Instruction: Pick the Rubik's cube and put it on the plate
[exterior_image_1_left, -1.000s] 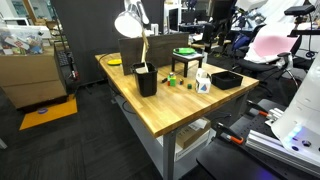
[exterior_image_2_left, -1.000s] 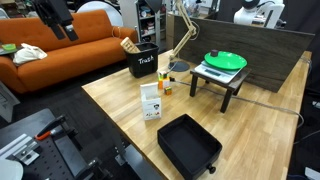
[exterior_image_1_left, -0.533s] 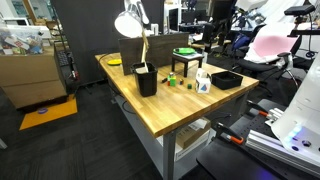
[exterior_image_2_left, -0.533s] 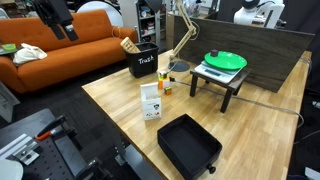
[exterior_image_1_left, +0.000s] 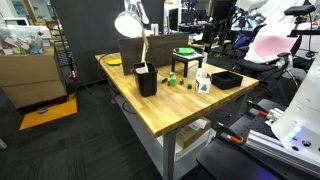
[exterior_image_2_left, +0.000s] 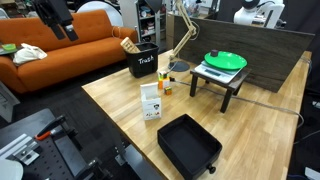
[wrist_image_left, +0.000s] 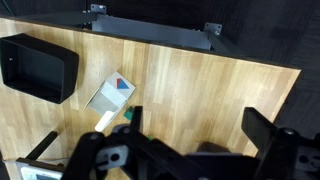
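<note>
Stood at the opening step, approach not yet made: held the tool (wrist_image_left: 185, 155) spread wide and empty, high above the bench (wrist_image_left: 220, 90). Located the Rubik's cube (exterior_image_2_left: 164, 85) only as a small coloured block just beside the white carton (exterior_image_2_left: 151, 101), well apart from the plate (exterior_image_2_left: 226, 61) on its low black stand (exterior_image_2_left: 214, 74). Judged the next move to call for descent over the cube, squaring to two opposite faces clear of the carton, then closing.

In an exterior view the plate (exterior_image_2_left: 225, 60) lies on a stand (exterior_image_2_left: 222, 79), far right on the table (exterior_image_2_left: 262, 130); the tray (exterior_image_2_left: 188, 146) sits near, the carton (exterior_image_2_left: 151, 101) between, further left.
</note>
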